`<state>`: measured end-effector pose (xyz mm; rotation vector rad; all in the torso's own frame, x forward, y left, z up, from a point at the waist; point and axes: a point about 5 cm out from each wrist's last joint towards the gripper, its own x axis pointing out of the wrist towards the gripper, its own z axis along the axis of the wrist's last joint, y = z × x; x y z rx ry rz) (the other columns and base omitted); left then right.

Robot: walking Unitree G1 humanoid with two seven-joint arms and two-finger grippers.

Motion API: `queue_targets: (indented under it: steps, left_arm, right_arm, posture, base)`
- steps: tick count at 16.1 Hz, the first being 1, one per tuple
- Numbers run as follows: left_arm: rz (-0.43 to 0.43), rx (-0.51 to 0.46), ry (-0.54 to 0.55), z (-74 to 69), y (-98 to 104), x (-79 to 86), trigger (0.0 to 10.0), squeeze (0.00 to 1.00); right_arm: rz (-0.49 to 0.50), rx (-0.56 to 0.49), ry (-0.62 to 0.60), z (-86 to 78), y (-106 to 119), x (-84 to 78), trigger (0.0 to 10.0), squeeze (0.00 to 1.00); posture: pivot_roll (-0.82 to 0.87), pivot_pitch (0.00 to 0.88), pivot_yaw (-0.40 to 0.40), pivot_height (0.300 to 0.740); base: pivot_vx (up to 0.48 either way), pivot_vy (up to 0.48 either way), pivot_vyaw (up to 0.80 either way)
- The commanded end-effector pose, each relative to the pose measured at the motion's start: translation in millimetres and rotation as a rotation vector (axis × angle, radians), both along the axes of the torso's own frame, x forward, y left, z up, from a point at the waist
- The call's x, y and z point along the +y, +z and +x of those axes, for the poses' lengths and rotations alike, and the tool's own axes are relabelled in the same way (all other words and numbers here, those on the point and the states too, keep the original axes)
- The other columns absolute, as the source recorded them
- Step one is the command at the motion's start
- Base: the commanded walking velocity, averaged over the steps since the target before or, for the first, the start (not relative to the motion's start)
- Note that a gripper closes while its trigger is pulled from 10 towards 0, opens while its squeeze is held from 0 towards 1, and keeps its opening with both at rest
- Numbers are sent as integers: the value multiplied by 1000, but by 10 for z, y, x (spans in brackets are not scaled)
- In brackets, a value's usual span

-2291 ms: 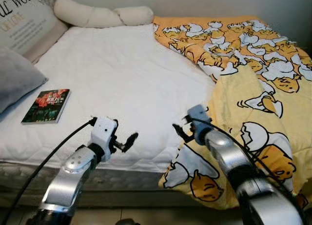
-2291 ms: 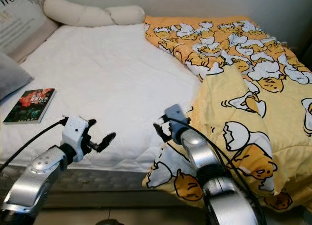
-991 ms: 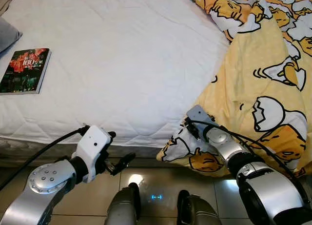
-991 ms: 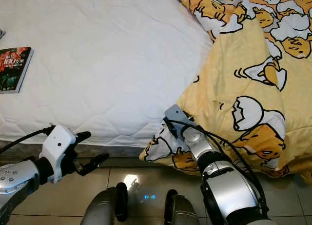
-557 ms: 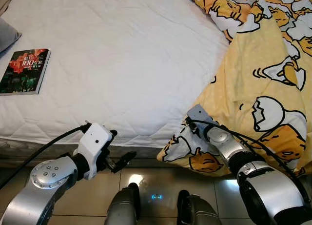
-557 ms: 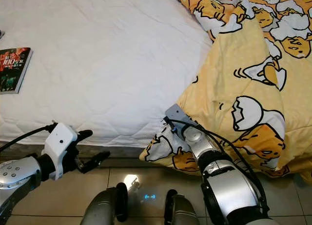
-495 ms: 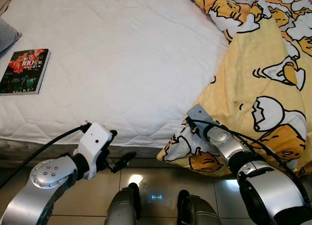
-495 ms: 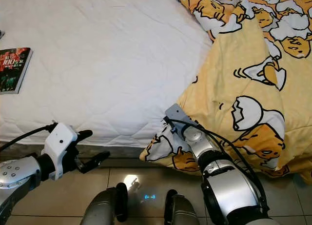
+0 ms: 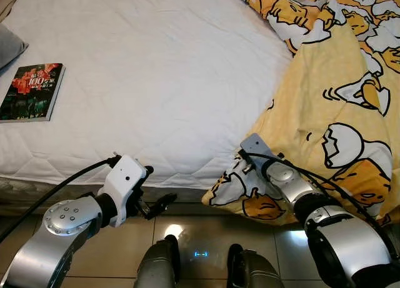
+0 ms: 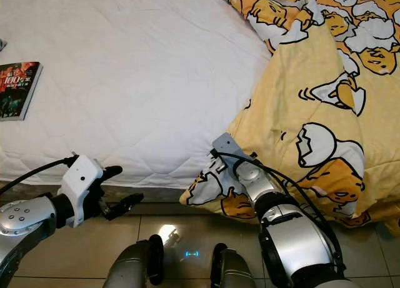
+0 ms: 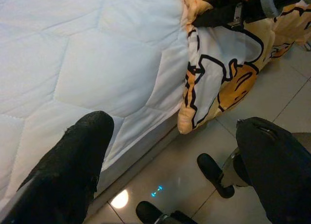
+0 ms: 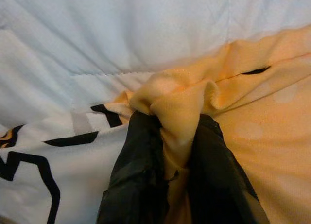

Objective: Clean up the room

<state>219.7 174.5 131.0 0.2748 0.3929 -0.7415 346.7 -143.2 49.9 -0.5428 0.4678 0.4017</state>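
Right now your right hand (image 12: 177,151) is clamped on a bunched fold of the yellow cartoon blanket (image 9: 337,113) at the bed's front edge, lower centre-right of the head view, where the blanket hangs over the white mattress (image 9: 162,82) toward the tiled floor (image 9: 200,238). Your left hand (image 9: 153,203) hovers lower left, fingers (image 11: 73,170) spread apart, holding nothing, just off the mattress edge. Book (image 9: 32,92) lies on the mattress, upper left.

Head views down; wrist views close.
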Motion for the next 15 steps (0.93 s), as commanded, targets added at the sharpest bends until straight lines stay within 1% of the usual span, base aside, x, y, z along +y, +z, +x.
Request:
queue_targets:
  steps: [1,2,4,5,6,7,8,9,10,11,12,13,14,15]
  left_arm:
    - [5,10,-12,-3,-26,-9,10000,0]
    - [2,7,-17,9,-34,-27,10000,0]
    - [-9,0,-21,27,-39,-64,10000,0]
    - [-11,0,-21,28,-40,-68,10000,0]
    - [-12,0,-24,27,-44,-70,10000,0]
    - [-13,3,-30,25,-49,-74,10000,0]
    - [-15,4,-34,27,-52,-79,10000,0]
    - [-18,5,-38,27,-56,-87,10000,0]
    - [-21,6,-41,26,-58,-93,10000,0]
    - [-22,10,-51,19,-63,-104,10000,0]
    - [-21,14,-59,15,-65,-108,10000,0]
    - [-20,15,-62,14,-64,-107,10000,0]
    - [-20,15,-62,14,-61,-101,10000,0]
    - [-17,16,-65,14,-60,-92,10000,0]
  right_arm:
    - [31,72,24,-83,-108,14,0,0]
    - [64,106,77,-135,-155,40,0,0]
    - [113,190,215,-316,-307,72,0,0]
    - [123,203,234,-346,-329,73,0,0]
    - [148,236,279,-422,-383,71,0,0]
    - [184,310,383,-591,-492,71,0,0]
    - [191,375,465,-741,-586,62,0,0]
    - [192,465,542,-945,-717,45,0,0]
    - [198,530,589,-1090,-802,35,0,0]
    - [188,631,658,-1312,-923,2,0,0]
    - [170,667,704,-1414,-967,-22,0,0]
    - [169,642,695,-1411,-967,-22,0,0]
    - [152,574,660,-1351,-947,-13,0,0]
    - [162,512,585,-1235,-904,8,10000,63]
  posture:
    - [267,210,24,740]
    - [264,207,24,740]
    - [259,203,25,740]
    - [259,203,25,740]
    - [254,201,29,740]
    - [254,201,29,740]
    - [254,201,29,740]
    - [245,200,32,740]
    - [245,199,35,740]
    - [248,199,37,740]
    - [249,199,39,740]
    - [251,200,41,740]
    - [252,199,43,740]
    - [253,199,45,740]
  base:
    - [0,0,0]
    - [0,0,0]
    - [0,0,0]
    - [0,0,0]
    - [0,0,0]
    - [0,0,0]
    - [0,0,0]
    - [0,0,0]
    - [0,0,0]
    - [0,0,0]
    - [0,0,0]
    - [0,0,0]
    - [0,0,0]
    - [0,0,0]
